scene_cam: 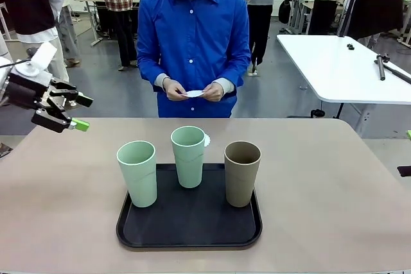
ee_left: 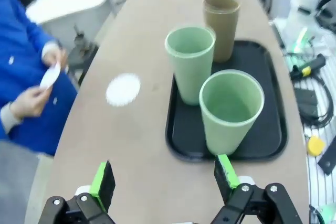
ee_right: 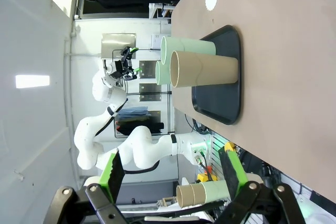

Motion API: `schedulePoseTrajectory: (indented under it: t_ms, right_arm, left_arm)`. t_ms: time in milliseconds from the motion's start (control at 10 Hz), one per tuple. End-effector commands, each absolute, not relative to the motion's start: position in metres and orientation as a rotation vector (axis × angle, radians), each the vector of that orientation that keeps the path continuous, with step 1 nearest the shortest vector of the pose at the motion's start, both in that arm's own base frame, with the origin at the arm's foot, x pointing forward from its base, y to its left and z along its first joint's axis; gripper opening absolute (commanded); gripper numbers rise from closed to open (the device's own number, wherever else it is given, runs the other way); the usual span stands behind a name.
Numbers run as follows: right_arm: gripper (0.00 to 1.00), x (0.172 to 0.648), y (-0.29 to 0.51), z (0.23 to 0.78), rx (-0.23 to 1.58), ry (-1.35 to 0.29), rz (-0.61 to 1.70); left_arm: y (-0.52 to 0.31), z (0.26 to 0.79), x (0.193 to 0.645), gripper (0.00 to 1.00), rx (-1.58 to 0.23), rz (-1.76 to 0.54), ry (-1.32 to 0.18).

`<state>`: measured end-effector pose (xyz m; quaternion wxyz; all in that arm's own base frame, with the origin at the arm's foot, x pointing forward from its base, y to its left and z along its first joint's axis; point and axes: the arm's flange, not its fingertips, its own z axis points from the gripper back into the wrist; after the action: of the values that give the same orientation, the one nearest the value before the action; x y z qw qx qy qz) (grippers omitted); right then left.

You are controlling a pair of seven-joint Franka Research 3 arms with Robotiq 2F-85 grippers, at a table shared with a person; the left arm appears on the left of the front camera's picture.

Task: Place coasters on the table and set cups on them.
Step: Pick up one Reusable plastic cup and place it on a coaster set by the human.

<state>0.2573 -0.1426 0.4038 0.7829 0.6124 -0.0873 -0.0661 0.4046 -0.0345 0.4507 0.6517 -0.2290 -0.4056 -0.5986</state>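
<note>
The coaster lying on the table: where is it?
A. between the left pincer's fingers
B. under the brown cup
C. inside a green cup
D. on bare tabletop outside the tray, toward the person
D: the coaster lies flat on the table, clear of the tray, with nothing standing on it.

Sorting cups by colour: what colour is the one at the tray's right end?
Brown-taupe; that cup shows best in the front view.

Two cups [scene_cam: 137, 172] [scene_cam: 189, 155] are showing pale mint green and a third cup [scene_cam: 242, 172] brown-taupe on a black tray [scene_cam: 189, 219], with the table [scene_cam: 334, 190] beige-tan, the scalloped coaster [ee_left: 123, 88] white and the person's shirt [scene_cam: 192, 36] blue.
</note>
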Motion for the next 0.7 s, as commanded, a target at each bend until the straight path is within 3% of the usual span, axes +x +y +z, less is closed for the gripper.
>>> schedulePoseTrajectory:
  t_ms: [0, 600]
  right_arm:
    - [1.0, 0.259, -0.143, 0.405, 1.334, -0.194, -0.151]
    - [1.0, 0.259, -0.143, 0.405, 1.334, -0.194, -0.151]
  left_arm:
    - [-0.025, 0.426, 0.434, 1.0, -0.715, -1.395, -0.916]
    - [-0.04, 0.375, 0.447, 1.0, -0.867, -1.506, -0.924]
